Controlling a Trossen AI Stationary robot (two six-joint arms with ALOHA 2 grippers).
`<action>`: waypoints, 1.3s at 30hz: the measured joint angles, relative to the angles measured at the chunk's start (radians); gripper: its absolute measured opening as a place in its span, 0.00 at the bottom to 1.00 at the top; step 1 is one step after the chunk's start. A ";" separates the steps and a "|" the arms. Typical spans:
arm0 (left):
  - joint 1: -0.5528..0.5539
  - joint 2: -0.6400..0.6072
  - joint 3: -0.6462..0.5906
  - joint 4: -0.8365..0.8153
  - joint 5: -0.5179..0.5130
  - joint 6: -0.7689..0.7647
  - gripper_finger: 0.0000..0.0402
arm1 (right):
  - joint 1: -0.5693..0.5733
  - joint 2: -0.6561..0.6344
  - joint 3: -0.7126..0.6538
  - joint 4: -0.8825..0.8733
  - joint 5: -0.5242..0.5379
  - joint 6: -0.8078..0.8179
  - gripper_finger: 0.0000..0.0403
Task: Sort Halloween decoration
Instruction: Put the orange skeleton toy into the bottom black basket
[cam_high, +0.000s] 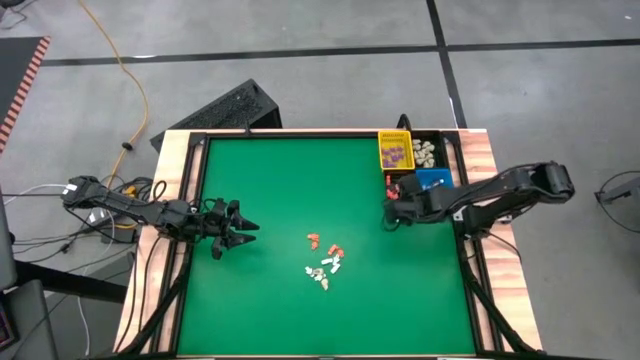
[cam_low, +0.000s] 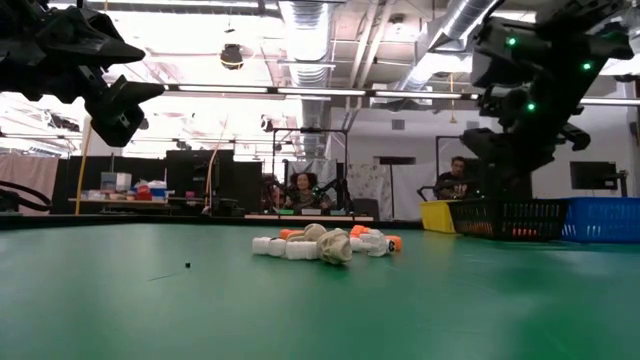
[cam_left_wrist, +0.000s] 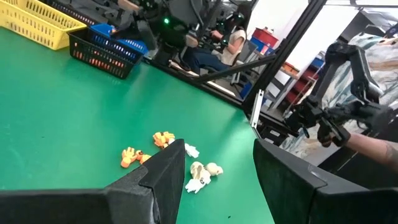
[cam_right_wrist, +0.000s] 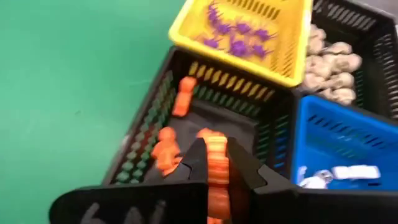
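Note:
Loose Halloween decoration trinkets (cam_high: 325, 262), cream-white and orange, lie in a small heap mid-table, also in the low view (cam_low: 322, 244) and left wrist view (cam_left_wrist: 186, 165). My right gripper (cam_high: 390, 212) is at the table's right, shut on an orange trinket (cam_right_wrist: 216, 163) over a black bin (cam_right_wrist: 149, 134) that has orange trinkets lying in it. My left gripper (cam_high: 240, 238) hangs open at the table's left, level, its fingers pointing at the heap with nothing between them. My right gripper pinches the orange trinket's two sides (cam_right_wrist: 217, 152) between its two fingers. The fingers slant down, coming from the table's right side. The trinket lies along the fingers and is lifted clear of the table, over the black bin.
At the far right, bins stand side by side: a yellow bin (cam_right_wrist: 245, 34) with purple pieces, a black bin (cam_right_wrist: 336, 59) with cream pieces and a blue bin (cam_right_wrist: 348, 143) with white pieces. Green felt (cam_high: 290, 190) lies open around the heap. People sit beyond the table.

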 joint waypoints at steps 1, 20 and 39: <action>0.000 0.000 0.000 0.000 0.000 0.000 0.45 | -0.017 -0.022 -0.005 0.005 -0.001 -0.020 0.12; 0.000 0.000 0.000 0.000 0.006 0.009 0.45 | -0.284 -0.249 -0.117 0.229 -0.339 -0.276 0.40; 0.000 0.000 0.000 -0.004 0.000 0.024 0.45 | 0.203 0.035 -0.117 1.125 -0.274 -0.517 0.57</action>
